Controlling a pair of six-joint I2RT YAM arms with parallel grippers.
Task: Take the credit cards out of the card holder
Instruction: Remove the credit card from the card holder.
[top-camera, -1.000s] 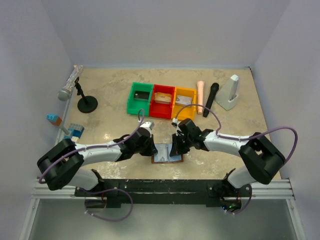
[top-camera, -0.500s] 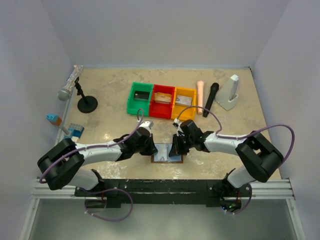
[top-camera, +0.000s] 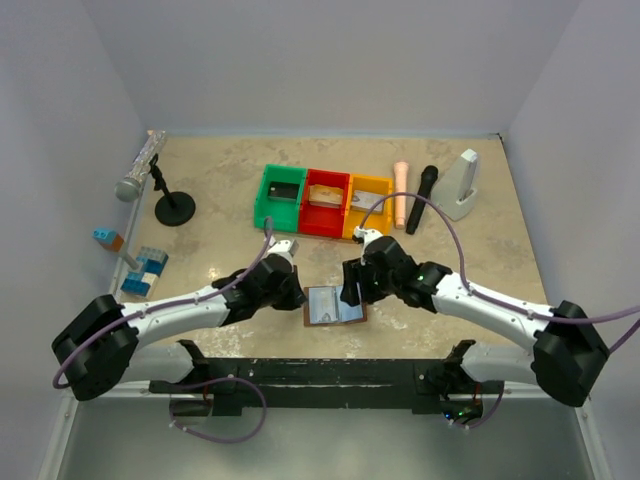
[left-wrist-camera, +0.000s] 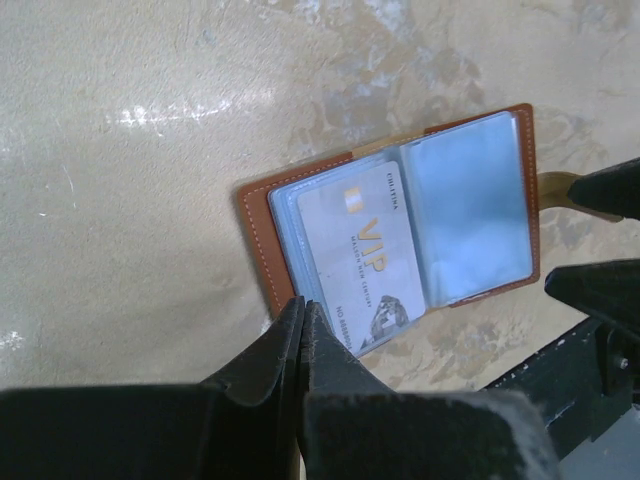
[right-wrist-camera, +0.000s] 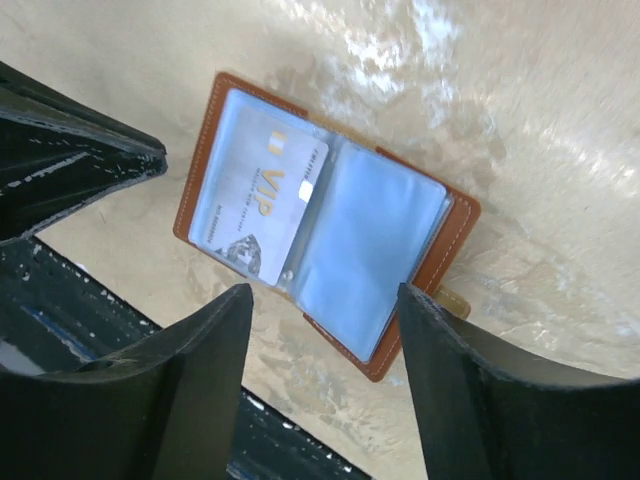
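A: Nearest first. Status at 6 o'clock of the table (top-camera: 220, 250)?

B: Logged the card holder (top-camera: 335, 305) there, open flat, lining up, close to the near edge. Counted one pale VIP card (left-wrist-camera: 365, 255) in the pocket of the 9 o'clock leaf. Saw nothing in the clear sleeve of the 3 o'clock leaf.

A: Claws?

B: Found the left gripper (left-wrist-camera: 300, 318) with fingers pressed together, gripping nothing, tips at the holder's 9 o'clock side by a corner of the VIP card. Cannot tell pressing from merely touching. Found the right gripper (right-wrist-camera: 322, 300) with fingers spread apart, empty, hanging over the holder's 3 o'clock side.

A: Progress, as a judgement?

B: Reckon well along, not finished. Noted, toward 12 o'clock, a green bin (top-camera: 278, 224), red bin (top-camera: 322, 228) and yellow bin (top-camera: 366, 232) in a row, holding a dark card (top-camera: 285, 190), tan card (top-camera: 322, 196) and silvery card (top-camera: 368, 200). Judged those as already out. Leaves the VIP card to slide free.

A: Surface and room?

B: Beige marbled top, glossy in the wrist views; expect a thin card to be awkward to lift off it. Blue blocks (top-camera: 147, 268) at 9 o'clock. Silver microphone (top-camera: 138, 172) on a black stand (top-camera: 175, 208) at 10. Pink cylinder (top-camera: 401, 190), black microphone (top-camera: 421, 198) and white wedge (top-camera: 459, 188) at 1 to 2. Plain pale walls (top-camera: 320, 70) on three sides.
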